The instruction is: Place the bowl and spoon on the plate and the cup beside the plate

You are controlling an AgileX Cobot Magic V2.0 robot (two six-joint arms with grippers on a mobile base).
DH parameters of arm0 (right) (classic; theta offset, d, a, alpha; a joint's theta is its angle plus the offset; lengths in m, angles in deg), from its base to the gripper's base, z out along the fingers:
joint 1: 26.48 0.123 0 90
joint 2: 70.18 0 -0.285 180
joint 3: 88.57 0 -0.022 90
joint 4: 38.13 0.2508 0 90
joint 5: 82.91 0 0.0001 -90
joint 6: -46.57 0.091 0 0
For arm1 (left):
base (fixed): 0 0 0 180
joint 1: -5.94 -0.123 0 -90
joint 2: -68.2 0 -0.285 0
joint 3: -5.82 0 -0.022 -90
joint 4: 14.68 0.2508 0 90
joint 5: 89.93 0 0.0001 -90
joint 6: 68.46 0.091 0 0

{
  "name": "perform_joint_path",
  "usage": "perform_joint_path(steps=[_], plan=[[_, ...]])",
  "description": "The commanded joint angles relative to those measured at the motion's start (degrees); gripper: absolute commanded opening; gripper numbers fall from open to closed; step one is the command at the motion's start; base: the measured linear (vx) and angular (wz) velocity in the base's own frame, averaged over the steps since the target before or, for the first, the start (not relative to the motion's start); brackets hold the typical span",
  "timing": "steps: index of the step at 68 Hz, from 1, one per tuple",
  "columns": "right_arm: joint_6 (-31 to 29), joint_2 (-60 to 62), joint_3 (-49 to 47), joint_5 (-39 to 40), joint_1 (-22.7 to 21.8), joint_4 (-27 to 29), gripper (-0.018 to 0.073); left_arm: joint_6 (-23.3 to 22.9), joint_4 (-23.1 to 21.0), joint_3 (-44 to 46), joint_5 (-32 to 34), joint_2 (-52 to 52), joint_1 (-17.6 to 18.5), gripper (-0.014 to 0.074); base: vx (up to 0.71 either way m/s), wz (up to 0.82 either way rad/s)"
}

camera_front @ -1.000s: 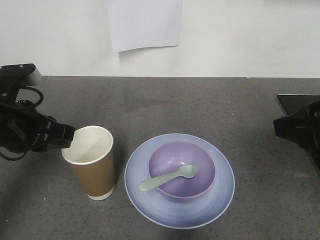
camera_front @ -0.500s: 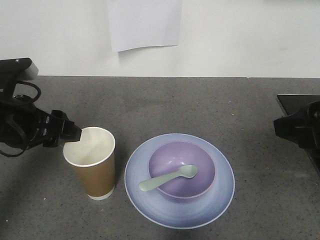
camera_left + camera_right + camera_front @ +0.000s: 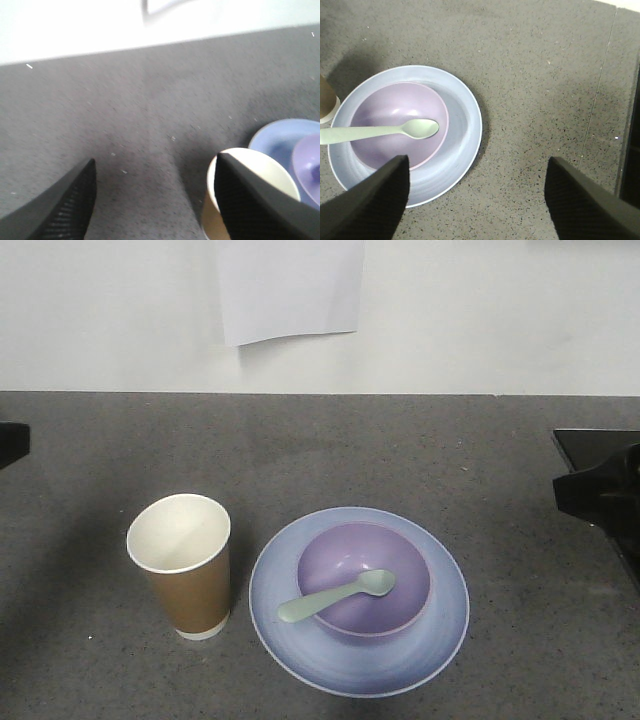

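One bowl (image 3: 364,578) holding one spoon (image 3: 338,597) sits on one plate (image 3: 300,640), one cup (image 3: 184,564) just beside; left gripper (image 3: 155,200) and right gripper (image 3: 477,192) both spread, holding nothing

left tool (image 3: 155,200): jaws spread wide, empty | right tool (image 3: 475,200): jaws spread wide, empty

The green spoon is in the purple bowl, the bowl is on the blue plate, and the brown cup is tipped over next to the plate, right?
Almost. The cup is not tipped over: the exterior front-facing view shows it standing upright beside the plate, open mouth up. The rest holds: the spoon lies in the bowl, its handle sticking out over the rim, and the bowl sits on the plate.
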Motion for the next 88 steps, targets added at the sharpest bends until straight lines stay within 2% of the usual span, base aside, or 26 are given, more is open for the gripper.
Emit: perform_joint_path(steps=[1,19,27,36,49,68,79,88], plan=[[-0.08,2.49,-1.34,3.18,-0.18,-0.60,0.0532,-1.59,1.93,-2.95,7.39,5.91,0.47,0.0485,0.00,0.00],[0.29,9.25,-1.31,3.09,-0.18,-3.24,0.0532,-1.54,2.89,-17.32,11.17,19.62,0.47,0.0485,0.00,0.00],[2.59,13.02,3.36,5.15,-0.18,-4.91,0.0532,-1.54,2.83,-21.26,13.04,24.67,0.47,0.0485,0.00,0.00],[5.61,18.46,12.58,8.48,-0.18,-6.51,0.0532,-1.46,2.89,-22.96,13.32,28.86,0.47,0.0485,0.00,0.00],[5.67,27.01,24.43,16.34,-0.18,-5.46,0.0532,-1.29,3.48,-24.42,13.20,32.94,0.47,0.0485,0.00,0.00],[5.26,35.01,31.30,20.59,-0.18,-5.87,0.0527,-1.29,3.43,-25.43,13.30,34.83,0.47,0.0485,0.00,0.00],[5.26,35.35,31.30,21.61,-0.18,-5.87,0.0452,-1.29,3.43,-25.43,13.17,34.83,0.47,0.0455,0.00,0.00],[5.26,35.35,31.30,21.74,-0.18,-5.87,0.0291,-1.29,3.43,-25.43,13.17,34.83,0.47,0.0325,0.00,0.00]])
